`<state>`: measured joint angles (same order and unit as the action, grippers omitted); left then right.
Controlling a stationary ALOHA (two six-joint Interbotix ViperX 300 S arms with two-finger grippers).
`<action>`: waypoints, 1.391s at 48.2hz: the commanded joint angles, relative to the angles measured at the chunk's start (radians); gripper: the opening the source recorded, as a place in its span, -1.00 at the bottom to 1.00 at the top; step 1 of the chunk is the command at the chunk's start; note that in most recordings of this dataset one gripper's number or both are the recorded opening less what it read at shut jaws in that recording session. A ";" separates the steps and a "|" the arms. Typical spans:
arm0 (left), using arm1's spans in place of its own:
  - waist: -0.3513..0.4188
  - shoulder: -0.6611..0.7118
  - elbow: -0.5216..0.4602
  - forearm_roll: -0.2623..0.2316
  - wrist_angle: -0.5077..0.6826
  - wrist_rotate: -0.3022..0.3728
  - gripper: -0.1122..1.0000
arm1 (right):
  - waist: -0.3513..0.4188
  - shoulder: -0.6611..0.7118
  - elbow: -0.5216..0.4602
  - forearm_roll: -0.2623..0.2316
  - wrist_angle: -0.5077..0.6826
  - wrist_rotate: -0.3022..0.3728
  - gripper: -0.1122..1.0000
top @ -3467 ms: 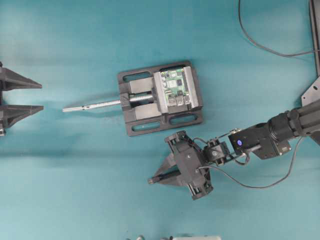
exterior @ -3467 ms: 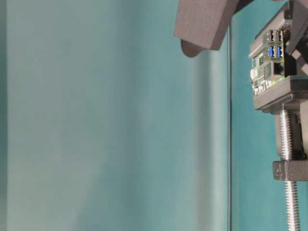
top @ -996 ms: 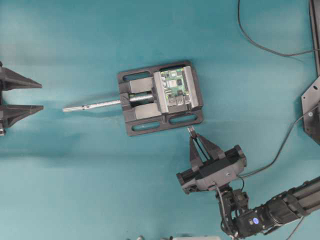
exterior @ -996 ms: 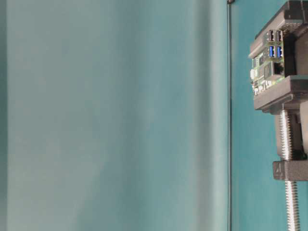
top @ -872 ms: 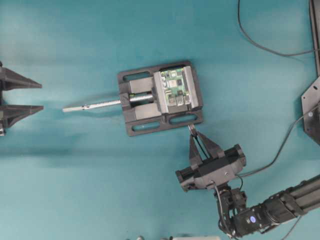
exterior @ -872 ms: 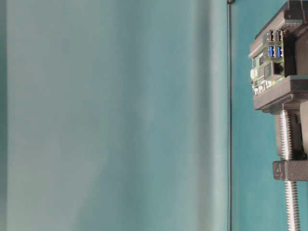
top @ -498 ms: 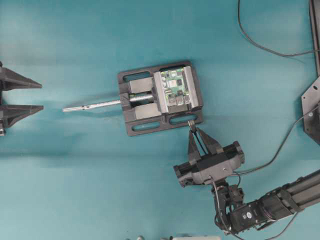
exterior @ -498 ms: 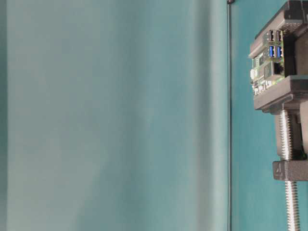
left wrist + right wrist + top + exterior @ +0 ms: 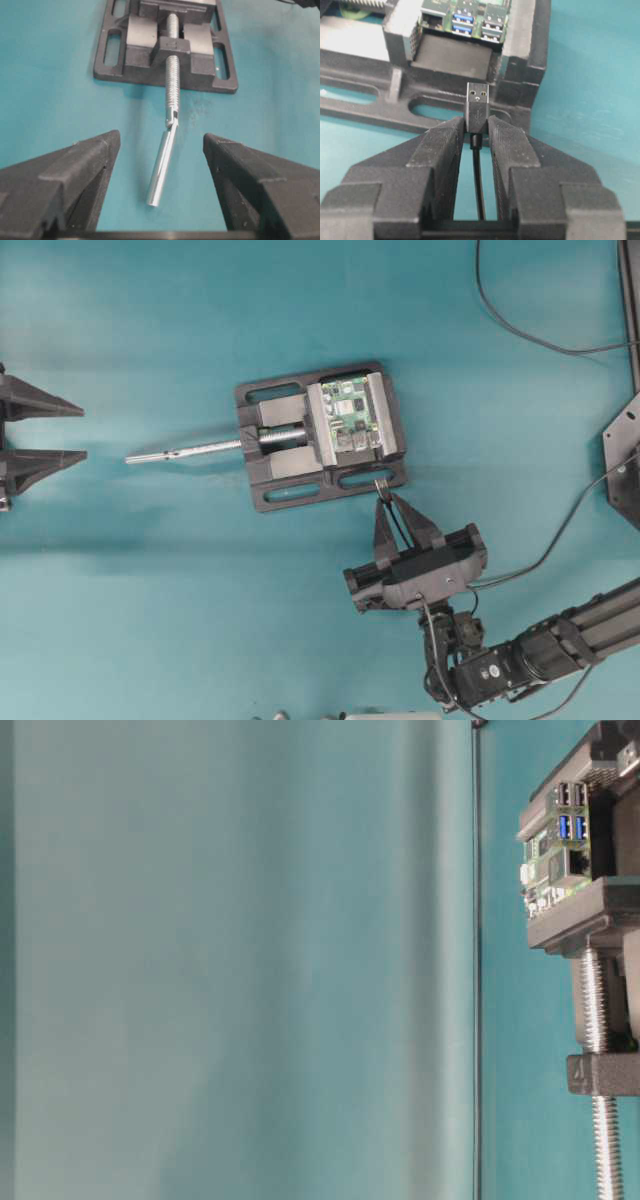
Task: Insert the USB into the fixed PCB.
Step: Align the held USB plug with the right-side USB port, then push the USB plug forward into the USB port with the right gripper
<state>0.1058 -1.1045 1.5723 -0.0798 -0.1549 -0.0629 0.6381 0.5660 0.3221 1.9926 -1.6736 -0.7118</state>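
The USB (image 9: 477, 102) is a dark plug with a metal tip, and its thin black cable runs back between my right gripper's fingers. My right gripper (image 9: 476, 125) is shut on the plug body. In the overhead view this gripper (image 9: 388, 502) sits just in front of the vise's near edge, with the USB (image 9: 381, 486) pointing at it. The fixed PCB (image 9: 350, 415) is green and clamped in the black vise (image 9: 300, 490). Its silver and blue ports (image 9: 472, 17) face the plug, a short gap ahead and higher. My left gripper (image 9: 82, 432) stands open at the far left, holding nothing.
The vise's metal screw rod (image 9: 185, 452) sticks out leftward, and its handle (image 9: 162, 165) ends just short of my left gripper's fingertips. A black cable (image 9: 520, 330) curves across the top right. A black mount (image 9: 625, 455) stands at the right edge.
My right gripper has carried the USB a little closer to the vise and slightly left. The left gripper, the vise and the PCB have not moved.
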 commanded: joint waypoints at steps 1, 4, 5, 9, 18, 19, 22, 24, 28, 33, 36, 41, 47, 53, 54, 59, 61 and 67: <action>0.003 0.006 -0.012 0.005 -0.008 -0.009 0.69 | -0.011 -0.017 -0.021 -0.002 -0.012 0.002 -0.41; 0.003 0.006 -0.012 0.005 -0.008 -0.009 0.69 | -0.020 -0.017 -0.026 -0.002 -0.011 0.002 -0.41; 0.003 0.006 -0.012 0.005 -0.008 -0.009 0.69 | -0.021 -0.017 -0.028 -0.002 -0.011 0.003 -0.41; 0.003 0.006 -0.012 0.005 -0.008 -0.009 0.69 | -0.031 -0.018 -0.032 -0.002 -0.011 0.002 -0.41; 0.003 0.006 -0.012 0.005 -0.008 -0.009 0.69 | -0.038 -0.028 -0.031 -0.002 -0.014 0.002 -0.41; 0.003 0.006 -0.012 0.005 -0.008 -0.009 0.69 | -0.038 -0.031 -0.029 -0.002 -0.014 0.003 -0.41; 0.003 0.006 -0.012 0.005 -0.009 -0.009 0.69 | -0.040 -0.035 -0.028 -0.002 -0.015 0.003 -0.41; 0.003 0.006 -0.012 0.005 -0.008 -0.009 0.69 | -0.041 -0.038 -0.026 -0.002 -0.018 0.002 -0.41; 0.003 0.006 -0.012 0.005 -0.008 -0.009 0.69 | -0.043 -0.044 -0.021 -0.002 -0.020 0.003 -0.41; 0.003 0.006 -0.012 0.005 -0.008 -0.009 0.69 | -0.044 -0.052 -0.015 -0.002 -0.023 0.003 -0.41; 0.003 0.006 -0.012 0.005 -0.008 -0.009 0.69 | -0.048 -0.058 -0.014 -0.002 -0.023 0.003 -0.41; 0.003 0.005 -0.012 0.005 -0.008 -0.009 0.69 | -0.051 -0.063 -0.011 -0.002 -0.025 0.003 -0.41; 0.003 0.006 -0.012 0.005 -0.008 -0.009 0.69 | -0.058 -0.066 -0.011 -0.006 -0.025 0.003 -0.41; 0.003 0.006 -0.012 0.005 -0.008 -0.009 0.69 | -0.061 -0.064 -0.011 -0.006 -0.025 0.005 -0.41; 0.003 0.006 -0.012 0.005 -0.009 -0.009 0.69 | -0.061 -0.066 -0.011 -0.006 -0.025 0.005 -0.41; 0.003 0.006 -0.012 0.003 -0.008 -0.009 0.69 | -0.069 -0.066 -0.009 -0.008 -0.026 0.006 -0.41; 0.003 0.006 -0.012 0.005 -0.008 -0.009 0.69 | -0.071 -0.066 -0.008 -0.009 -0.025 0.006 -0.41; 0.003 0.005 -0.012 0.003 -0.008 -0.009 0.69 | -0.078 -0.066 -0.006 -0.015 -0.025 0.006 -0.41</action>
<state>0.1074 -1.1045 1.5723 -0.0798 -0.1549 -0.0629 0.5660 0.5461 0.3206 1.9865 -1.6858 -0.7072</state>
